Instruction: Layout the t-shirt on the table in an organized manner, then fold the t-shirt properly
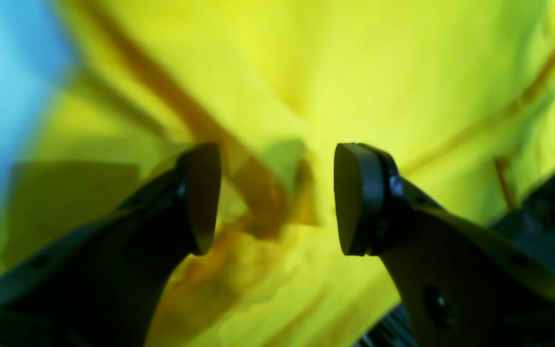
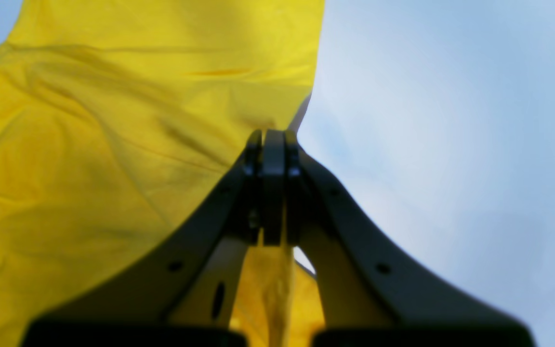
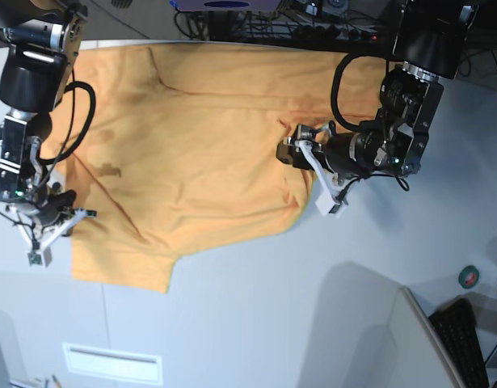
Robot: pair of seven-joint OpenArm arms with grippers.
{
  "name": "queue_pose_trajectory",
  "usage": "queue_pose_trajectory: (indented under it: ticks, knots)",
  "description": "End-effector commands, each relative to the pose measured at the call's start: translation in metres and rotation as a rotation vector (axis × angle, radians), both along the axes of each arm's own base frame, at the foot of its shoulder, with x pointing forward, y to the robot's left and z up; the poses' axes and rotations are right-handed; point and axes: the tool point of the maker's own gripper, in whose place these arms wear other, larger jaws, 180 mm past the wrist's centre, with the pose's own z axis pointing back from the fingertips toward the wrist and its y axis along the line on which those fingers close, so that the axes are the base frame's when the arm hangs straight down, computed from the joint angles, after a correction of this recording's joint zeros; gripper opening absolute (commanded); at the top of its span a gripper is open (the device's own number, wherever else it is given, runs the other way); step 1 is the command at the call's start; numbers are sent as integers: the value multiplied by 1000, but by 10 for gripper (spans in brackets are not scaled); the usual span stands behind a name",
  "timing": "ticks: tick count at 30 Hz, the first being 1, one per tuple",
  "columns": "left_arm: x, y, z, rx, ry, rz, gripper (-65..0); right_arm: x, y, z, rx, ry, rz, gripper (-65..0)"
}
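Base view, from above: at nine o'clock the right gripper [image 3: 40,234] has its fingers pressed together on the left edge of the t-shirt [image 3: 191,153]. That orange-yellow shirt lies spread across the upper half of the white table [image 3: 256,315], its long axis running nine to three o'clock, with one corner hanging toward six o'clock. At three o'clock the left gripper [image 3: 317,174] stands with fingers apart over the shirt's right edge, holding nothing.
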Motion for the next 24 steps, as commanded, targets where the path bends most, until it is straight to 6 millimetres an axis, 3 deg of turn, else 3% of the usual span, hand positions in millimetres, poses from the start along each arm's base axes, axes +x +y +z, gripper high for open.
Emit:
queue_pose_trajectory:
  ticks: [1,11,17,24]
  knots:
    - [7,-5,8,-24,-24,-5,-291,16,-5,19,-9,-64,-2,-650]
    - [7,-9,8,-27,-22,-11,-298,16,-5,19,-9,-64,-2,-650]
    - [6,-9,7,-27,-20,-11,-436,16,-5,19,-9,-64,-2,-650]
    - [-1,-6,-8,-25,33,11,-439,16,-5,19,-9,-64,-2,-650]
